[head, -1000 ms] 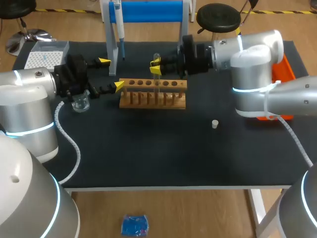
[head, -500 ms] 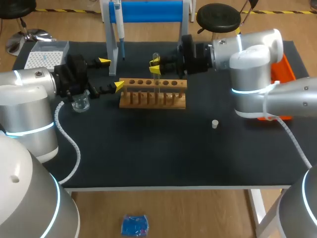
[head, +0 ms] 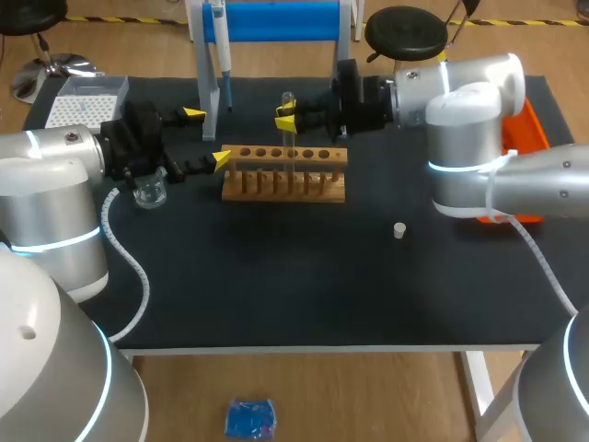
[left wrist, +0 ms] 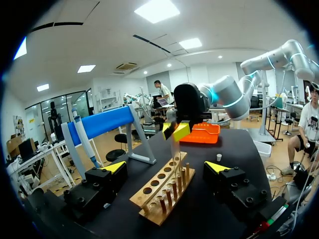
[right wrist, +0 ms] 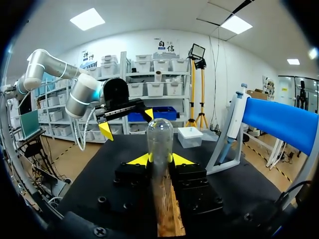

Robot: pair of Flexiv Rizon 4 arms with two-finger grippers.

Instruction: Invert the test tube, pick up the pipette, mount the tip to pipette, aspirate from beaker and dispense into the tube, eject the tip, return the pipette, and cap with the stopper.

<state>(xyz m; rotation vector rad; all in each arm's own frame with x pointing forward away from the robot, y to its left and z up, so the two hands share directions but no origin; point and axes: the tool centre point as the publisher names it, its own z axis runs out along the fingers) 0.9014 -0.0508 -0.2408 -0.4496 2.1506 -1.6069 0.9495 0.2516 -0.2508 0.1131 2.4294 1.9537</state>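
While the right fingers (head: pixel 284 117) are pinching the test tube (head: pixel 291 147) upside down over the wooden rack (head: pixel 276 184) on the desk (head: pixel 304 285), the left fingers (head: pixel 219 158) are hovering spread at the rack's end, near the beaker (head: pixel 149 191).

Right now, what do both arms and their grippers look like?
The left arm and right arm are silver-grey, rounded segments with glowing light-blue rings at joints and a white coiled cable alongside each. The left gripper and right gripper are black, blocky, with yellow fingertips.
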